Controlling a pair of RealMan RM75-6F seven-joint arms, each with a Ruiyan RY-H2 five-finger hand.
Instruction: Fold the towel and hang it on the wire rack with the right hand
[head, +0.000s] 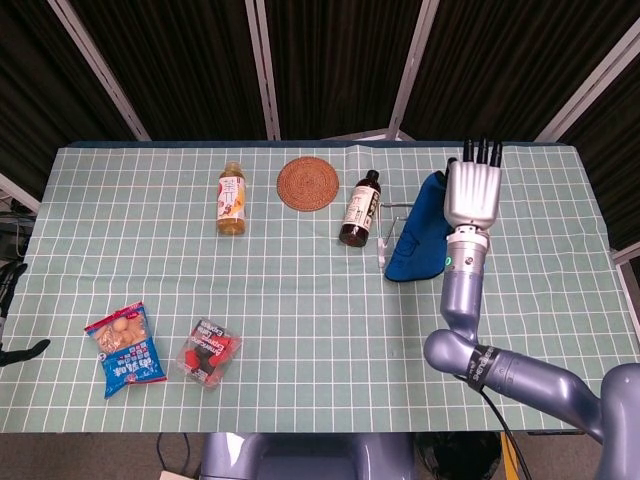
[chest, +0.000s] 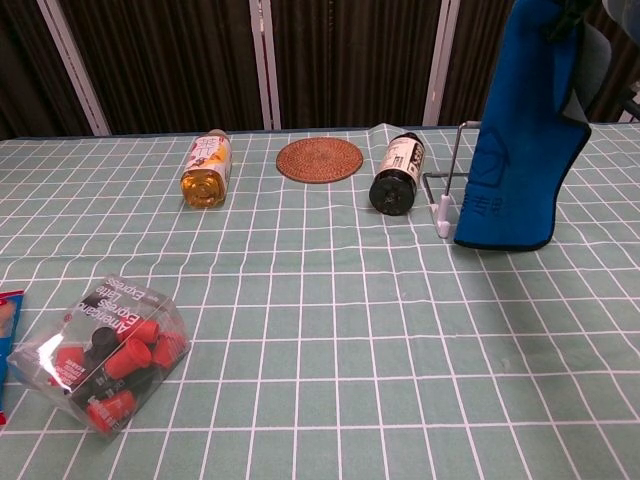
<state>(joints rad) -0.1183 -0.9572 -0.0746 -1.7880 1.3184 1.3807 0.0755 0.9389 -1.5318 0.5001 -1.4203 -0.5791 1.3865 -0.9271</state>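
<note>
My right hand (head: 472, 195) is raised over the right side of the table and holds the blue towel (head: 418, 235) by its top. The towel (chest: 520, 140) hangs straight down as a folded panel, its lower edge just above the tablecloth. The small wire rack (chest: 447, 180) stands just left of the towel, which hides the rack's right part. In the head view the rack (head: 390, 222) shows between the towel and a dark bottle. Only the dark fingers and grey palm of the right hand (chest: 598, 55) show in the chest view. Dark fingertips of my left hand (head: 12, 310) show spread at the far left edge, holding nothing.
A dark bottle (head: 360, 208) lies just left of the rack. Left of it sits a woven coaster (head: 308, 183), and a yellow drink bottle (head: 231, 198) lies further left. A blue snack bag (head: 125, 348) and a clear pack of red pieces (head: 208, 352) rest at the front left.
</note>
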